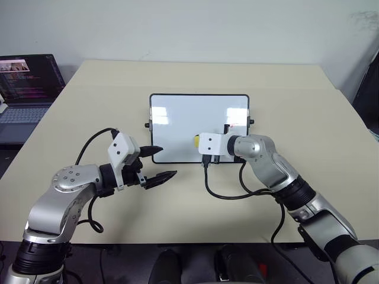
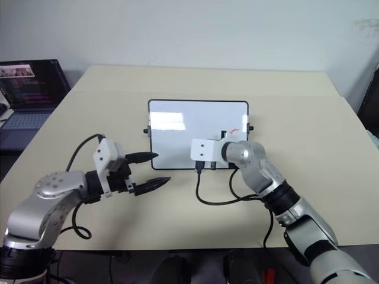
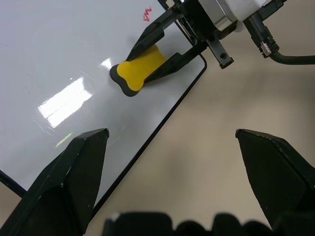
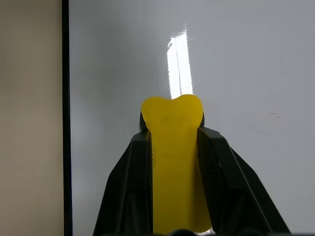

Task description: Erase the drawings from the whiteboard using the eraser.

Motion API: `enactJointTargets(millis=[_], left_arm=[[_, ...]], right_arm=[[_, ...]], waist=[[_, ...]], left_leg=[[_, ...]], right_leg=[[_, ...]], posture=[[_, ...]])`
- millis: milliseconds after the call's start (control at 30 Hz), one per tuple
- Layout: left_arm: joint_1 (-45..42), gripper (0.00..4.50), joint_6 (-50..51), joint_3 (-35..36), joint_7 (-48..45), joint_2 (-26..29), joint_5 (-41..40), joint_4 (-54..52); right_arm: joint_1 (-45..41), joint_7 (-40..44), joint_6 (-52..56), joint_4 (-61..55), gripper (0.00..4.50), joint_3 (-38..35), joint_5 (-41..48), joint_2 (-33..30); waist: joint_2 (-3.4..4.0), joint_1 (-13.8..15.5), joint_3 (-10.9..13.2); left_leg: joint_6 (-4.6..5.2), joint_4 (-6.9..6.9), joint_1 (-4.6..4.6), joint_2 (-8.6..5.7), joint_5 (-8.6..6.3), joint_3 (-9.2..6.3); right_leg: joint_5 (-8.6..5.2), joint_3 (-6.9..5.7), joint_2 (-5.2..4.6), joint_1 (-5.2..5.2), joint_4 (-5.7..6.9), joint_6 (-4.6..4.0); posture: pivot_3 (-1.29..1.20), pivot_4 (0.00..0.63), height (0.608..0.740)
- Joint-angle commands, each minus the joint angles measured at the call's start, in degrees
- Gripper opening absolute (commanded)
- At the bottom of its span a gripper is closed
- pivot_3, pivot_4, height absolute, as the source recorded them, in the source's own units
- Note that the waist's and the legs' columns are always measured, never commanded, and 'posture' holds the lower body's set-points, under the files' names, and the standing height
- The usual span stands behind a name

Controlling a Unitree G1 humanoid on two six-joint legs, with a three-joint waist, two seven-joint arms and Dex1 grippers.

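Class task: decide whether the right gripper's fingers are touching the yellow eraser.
Touching. In the right wrist view both black fingers press against the sides of the yellow eraser with no gap; the left wrist view shows the same pinch over the whiteboard.

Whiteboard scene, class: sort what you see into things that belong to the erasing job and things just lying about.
Job:
whiteboard
eraser, gripped in the right hand
red drawing, not yet erased

Lying about:
laptop
table
left hand, open, holding nothing

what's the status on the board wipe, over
Right gripper shut on eraser, on whiteboard. Left gripper open, beside board. Red squiggle remains. Nothing blocking.
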Motion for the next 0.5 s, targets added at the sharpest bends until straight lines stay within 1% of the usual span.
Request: enactJointTargets(millis=[33, 100, 233, 367, 500], left_arm=[[-0.7, 4.5, -1.0, 0.5, -0.1, 0.0, -0.6, -2.0], [-0.7, 4.5, -1.0, 0.5, 0.0, 0.0, -0.6, -2.0], [-1.3, 4.5, -1.5, 0.2, 0.1, -0.4, -0.6, -2.2], [-3.0, 4.5, -1.4, -0.8, 0.6, -1.0, -0.3, -2.1], [-6.0, 4.5, -2.5, -2.9, 1.7, -2.2, 1.5, -0.5]], right_arm=[[-0.3, -0.5, 2.6, -2.6, 0.96, -4.6, 2.8, 0.6], [0.3, 0.1, 4.0, -4.3, 0.96, -5.6, 4.1, 0.8], [3.4, 1.6, 12.0, -14.0, 0.96, -11.0, 9.3, 1.1], [7.1, 1.9, 16.9, -21.1, 0.96, -13.8, 10.7, -2.3], [9.8, -0.6, 18.9, -22.5, 0.96, -16.4, 10.9, -5.2]], waist=[[0.0, 0.0, 0.0], [0.0, 0.0, 0.0], [0.01, 0.1, 0.0], [0.01, 0.2, 0.0], [0.01, 0.2, 0.0]], left_leg=[[0.0, 0.0, -0.01, 0.0, 0.0, 0.0], [0.0, -0.01, -0.04, 0.0, 0.0, -0.01], [-0.01, -0.04, -0.14, 0.04, -0.01, -0.03], [-0.02, -0.05, -0.2, 0.04, -0.02, -0.05], [-0.01, -0.02, -0.18, -0.03, -0.02, -0.02]], right_leg=[[0.0, 0.0, 0.0, 0.0, 0.0, 0.0], [0.01, -0.01, 0.0, -0.01, -0.03, -0.02], [0.0, -0.01, -0.01, -0.06, -0.11, -0.02], [-0.01, -0.03, -0.04, -0.08, -0.18, -0.01], [-0.01, -0.02, -0.08, -0.05, -0.19, 0.01]], posture=[[0.0, 0.15, 0.74], [0.0, 0.15, 0.74], [0.0, 0.15, 0.74], [0.0, 0.15, 0.74], [0.0, 0.15, 0.74]])
